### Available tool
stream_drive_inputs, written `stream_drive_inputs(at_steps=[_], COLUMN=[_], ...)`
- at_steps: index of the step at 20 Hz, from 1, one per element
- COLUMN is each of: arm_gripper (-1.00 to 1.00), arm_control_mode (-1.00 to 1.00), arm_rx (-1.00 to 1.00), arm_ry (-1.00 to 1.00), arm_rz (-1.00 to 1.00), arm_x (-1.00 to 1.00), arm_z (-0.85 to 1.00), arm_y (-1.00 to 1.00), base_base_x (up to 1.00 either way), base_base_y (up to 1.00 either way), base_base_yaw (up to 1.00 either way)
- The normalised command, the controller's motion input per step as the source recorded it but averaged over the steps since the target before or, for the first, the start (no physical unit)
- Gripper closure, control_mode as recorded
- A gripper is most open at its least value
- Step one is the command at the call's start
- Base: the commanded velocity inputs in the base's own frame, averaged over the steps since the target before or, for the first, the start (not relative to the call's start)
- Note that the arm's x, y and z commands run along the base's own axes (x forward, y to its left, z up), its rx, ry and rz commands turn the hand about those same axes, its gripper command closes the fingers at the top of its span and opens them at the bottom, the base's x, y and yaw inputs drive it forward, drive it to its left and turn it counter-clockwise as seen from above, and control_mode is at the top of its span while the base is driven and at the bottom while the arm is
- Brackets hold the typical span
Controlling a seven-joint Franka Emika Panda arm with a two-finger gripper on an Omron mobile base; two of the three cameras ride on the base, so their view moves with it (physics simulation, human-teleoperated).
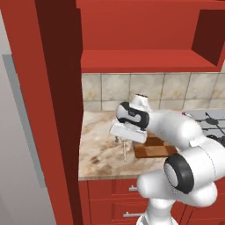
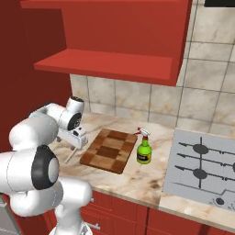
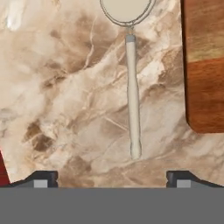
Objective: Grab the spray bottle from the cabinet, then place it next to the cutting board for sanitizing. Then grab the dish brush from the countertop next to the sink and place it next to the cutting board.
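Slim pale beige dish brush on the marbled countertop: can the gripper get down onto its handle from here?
Probably yes: the brush lies flat between the open jaws, beside the reddish-brown wooden cutting board.

dish brush (image 3: 132,92) beside cutting board (image 3: 204,65)

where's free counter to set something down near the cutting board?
Free: the countertop strip in front of the cutting board and spray bottle, up to the cooktop; also the stretch behind the board, toward the tiled wall. Crowded: the board's left side, where the dish brush lies under the open gripper.
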Motion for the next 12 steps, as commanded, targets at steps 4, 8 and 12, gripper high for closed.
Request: stream_drive_inputs(at_steps=[4,8,12], arm_gripper=[-1.0,-1.0,-1.0], arm_control_mode=[-1.0,-1.0,-1.0], arm_rx=[0.02,0.0,0.02], arm_ry=[-0.33,-0.39,-0.39], arm_rz=[-0.01,0.0,0.0], arm_x=[-0.97,-0.97,-0.97], arm_z=[0.83,0.87,0.96], arm_y=[-0.13,-0.13,-0.11], base_base_x=[0.0,0.0,0.0], base_base_y=[0.0,0.0,0.0], base_base_yaw=[0.0,0.0,0.0])
